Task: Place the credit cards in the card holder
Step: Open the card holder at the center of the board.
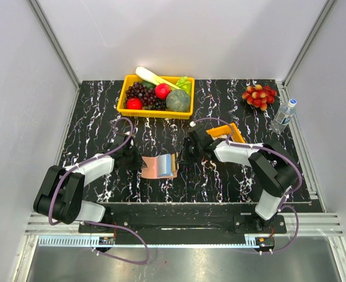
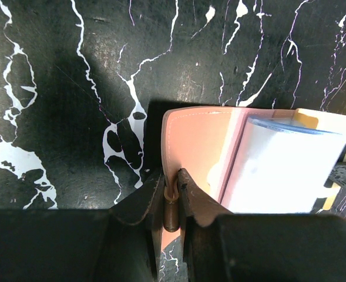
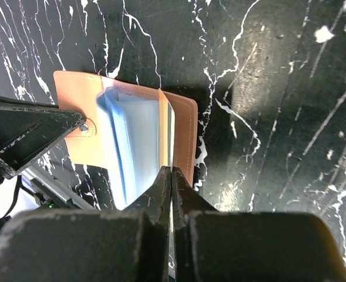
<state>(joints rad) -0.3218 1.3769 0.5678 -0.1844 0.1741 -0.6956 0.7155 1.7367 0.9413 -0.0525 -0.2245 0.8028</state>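
Observation:
The tan-pink card holder [image 1: 159, 166] stands open on the black marbled table between my two grippers. My left gripper [image 2: 171, 185] is shut on the holder's left flap [image 2: 199, 144], pinching it at the snap. The pale inner slots [image 2: 284, 170] fan out to the right of that flap. My right gripper [image 3: 171, 170] is shut on a thin credit card [image 3: 171, 135], seen edge-on. The card's far end sits between the inner slots and the holder's right cover [image 3: 187, 126]. In the top view the left gripper [image 1: 138, 161] and right gripper [image 1: 182, 155] flank the holder.
An orange tray [image 1: 230, 130] lies just behind my right arm. A yellow bin [image 1: 126, 97] of fruit and vegetables stands at the back. A red fruit cluster [image 1: 259, 96] and a water bottle [image 1: 283, 116] sit at the back right.

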